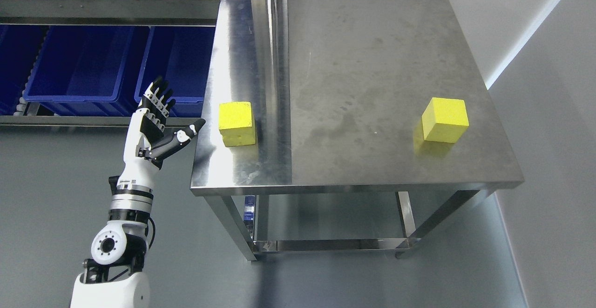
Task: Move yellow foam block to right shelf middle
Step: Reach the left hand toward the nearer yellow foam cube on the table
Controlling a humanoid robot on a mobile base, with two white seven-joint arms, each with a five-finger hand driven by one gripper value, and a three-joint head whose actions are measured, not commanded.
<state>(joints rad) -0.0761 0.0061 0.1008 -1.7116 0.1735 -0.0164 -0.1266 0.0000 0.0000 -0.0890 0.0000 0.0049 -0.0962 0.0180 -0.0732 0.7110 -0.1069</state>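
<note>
Two yellow foam blocks sit on a steel table. One block is near the table's left edge. The other block is near the right edge. My left hand is raised just left of the table's left edge, fingers spread and holding nothing. Its thumb points toward the left block, a short gap away. My right arm is out of view.
Blue plastic bins sit on a metal rack at the upper left, behind my left hand. A white wall runs close along the table's right side. A lower rail frame shows under the table.
</note>
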